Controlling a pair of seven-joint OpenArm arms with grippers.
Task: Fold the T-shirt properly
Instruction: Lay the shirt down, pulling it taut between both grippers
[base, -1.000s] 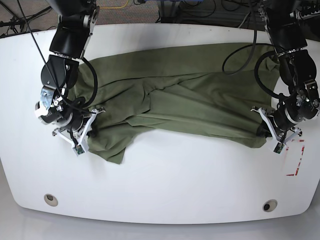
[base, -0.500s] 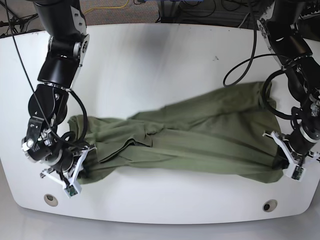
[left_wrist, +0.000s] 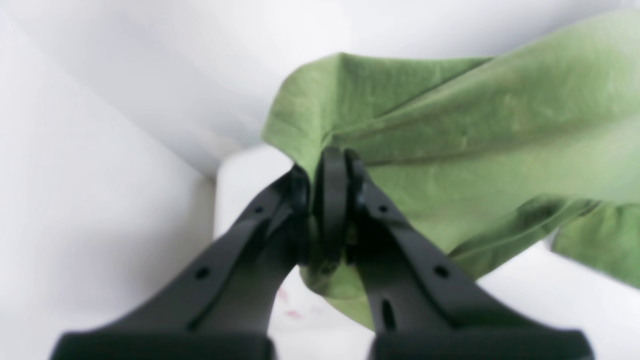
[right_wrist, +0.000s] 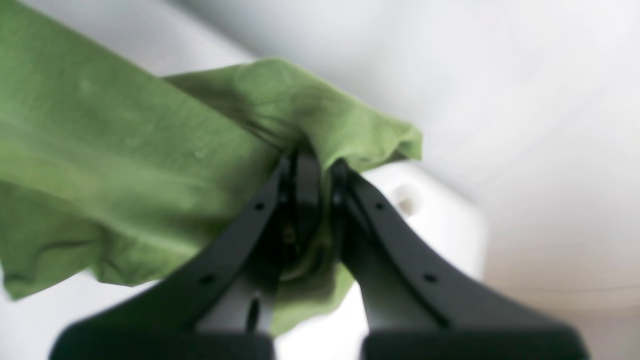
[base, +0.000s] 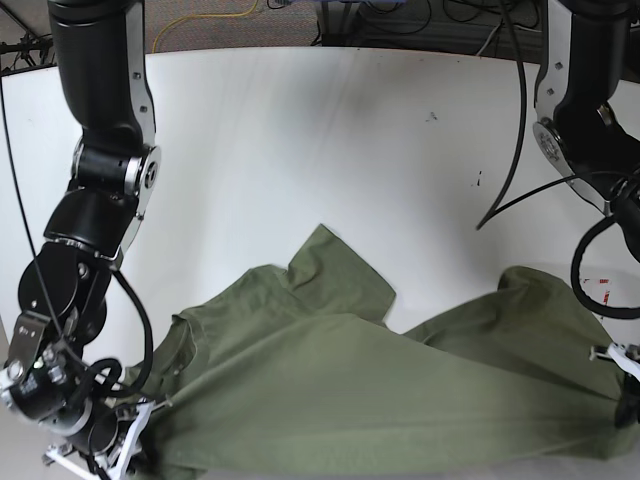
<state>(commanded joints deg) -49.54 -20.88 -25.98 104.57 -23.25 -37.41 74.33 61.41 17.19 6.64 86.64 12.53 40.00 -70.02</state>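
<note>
On my left wrist camera, the left claw (left_wrist: 330, 200) is clenched on a bunched corner of the T-shirt (left_wrist: 475, 150), which stretches away to the right above the white counter (left_wrist: 125, 225). On the right wrist camera, the right claw (right_wrist: 312, 195) pinches another corner of the shirt (right_wrist: 125, 160); a small hole (right_wrist: 406, 204) marks the counter's corner. From the base view, I see the shirt (base: 400, 390) held up in the air between both claws, its loose parts hanging free. Black cables (base: 510, 120) hang beside the arm. No lettering is readable.

T-shirt (left_wrist: 450, 165): matt olive woven-look cloth, soft, creased between the jaws | left gripper (left_wrist: 332, 200): matt black plastic, smooth | right gripper (right_wrist: 312, 200): matt black plastic, smooth | table (base: 300, 150): smooth white surface, slight sheen beyond the jaws
</note>
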